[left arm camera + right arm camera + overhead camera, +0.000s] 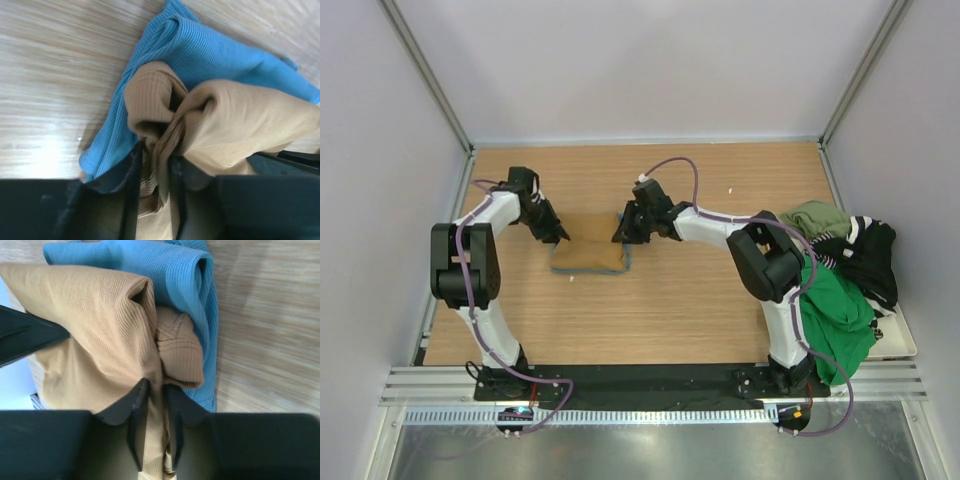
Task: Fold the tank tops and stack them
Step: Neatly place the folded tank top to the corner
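Both grippers [155, 161] [156, 390] pinch tan top [590, 257] at opposite edges.

Seen from overhead, both arms reach toward mid-frame. The left arm [470, 262] is bent at the elbow on the left, the right arm [765, 258] on the right. The left gripper [559, 236] and right gripper [620, 234] face each other, tips down, each pinching a fold of the tan top [590, 258].
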